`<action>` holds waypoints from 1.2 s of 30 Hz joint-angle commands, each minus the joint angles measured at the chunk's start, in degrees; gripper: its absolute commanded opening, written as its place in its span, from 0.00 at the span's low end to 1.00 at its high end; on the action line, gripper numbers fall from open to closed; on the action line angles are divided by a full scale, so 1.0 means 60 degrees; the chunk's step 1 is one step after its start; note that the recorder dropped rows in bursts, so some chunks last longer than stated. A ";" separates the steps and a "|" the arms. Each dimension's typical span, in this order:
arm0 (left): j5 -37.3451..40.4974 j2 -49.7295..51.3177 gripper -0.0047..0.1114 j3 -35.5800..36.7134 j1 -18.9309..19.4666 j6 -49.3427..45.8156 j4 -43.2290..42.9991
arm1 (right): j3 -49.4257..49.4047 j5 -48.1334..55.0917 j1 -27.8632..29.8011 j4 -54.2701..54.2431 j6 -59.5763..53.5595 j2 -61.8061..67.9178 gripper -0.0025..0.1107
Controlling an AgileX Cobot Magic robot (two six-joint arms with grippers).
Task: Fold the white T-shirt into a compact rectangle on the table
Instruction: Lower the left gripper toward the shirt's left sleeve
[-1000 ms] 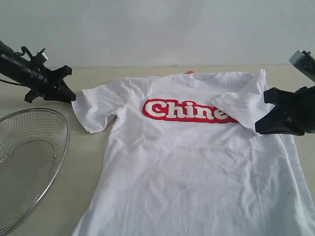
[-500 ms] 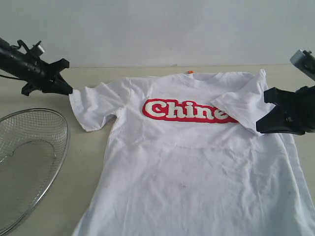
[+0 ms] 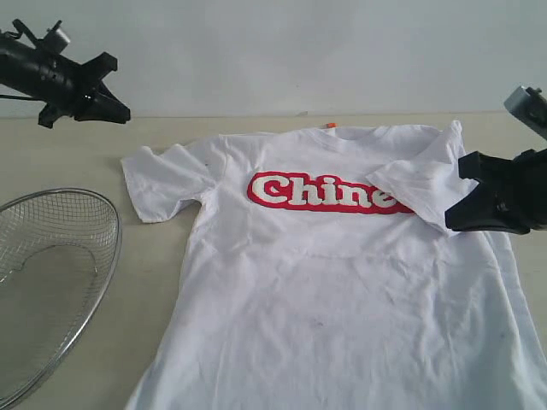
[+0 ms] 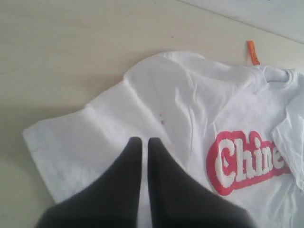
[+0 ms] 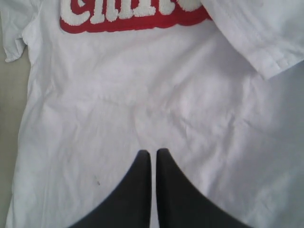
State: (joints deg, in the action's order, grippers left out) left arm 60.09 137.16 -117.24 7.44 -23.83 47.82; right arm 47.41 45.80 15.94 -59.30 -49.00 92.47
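The white T-shirt (image 3: 342,282) lies face up on the table (image 3: 162,137), red lettered banner across the chest and orange neck tag (image 3: 330,125) at the collar. Its left sleeve (image 3: 162,184) is spread flat. Its right sleeve (image 3: 419,184) is folded inward over the end of the lettering. My left gripper (image 3: 120,114) hangs shut and empty in the air, above and behind the left sleeve; its wrist view has that gripper (image 4: 145,140) over the sleeve (image 4: 85,142). My right gripper (image 3: 453,224) is shut and empty at the shirt's right side, over the plain cloth (image 5: 142,95) below the banner.
A round wire-mesh basket (image 3: 51,273) lies on the table at the left, close to the shirt's left sleeve and hem. A pale wall runs behind the table's far edge. The shirt's lower part runs out of the exterior view.
My left gripper has risen from the left sleeve's edge. The sleeve now lies flatter and a little further out. The right arm has not moved.
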 commanded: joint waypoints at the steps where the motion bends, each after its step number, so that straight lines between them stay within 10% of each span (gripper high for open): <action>1: -0.0122 -0.0077 0.08 -0.0018 -0.0310 -0.0253 0.0070 | -0.0013 -0.0062 0.0013 -0.0064 -0.0099 -0.0104 0.02; 6: -0.0745 -0.0042 0.11 -0.0018 -0.0310 0.0299 -0.1534 | -0.0013 0.0060 0.0013 -0.0064 -0.0099 -0.0104 0.02; 13: -0.1927 0.0344 0.53 -0.0018 -0.0310 -0.0101 -0.2127 | -0.0013 0.0079 0.0013 -0.0064 -0.0099 -0.0104 0.02; 36: -0.2617 0.1246 0.53 -0.0018 -0.0322 -0.1218 -0.0877 | -0.0013 0.0212 0.0013 -0.0064 -0.0099 -0.0104 0.02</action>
State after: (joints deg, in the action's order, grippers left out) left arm 44.33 144.38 -117.24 5.59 -30.07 41.82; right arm 47.41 46.82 15.94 -59.38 -49.00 92.47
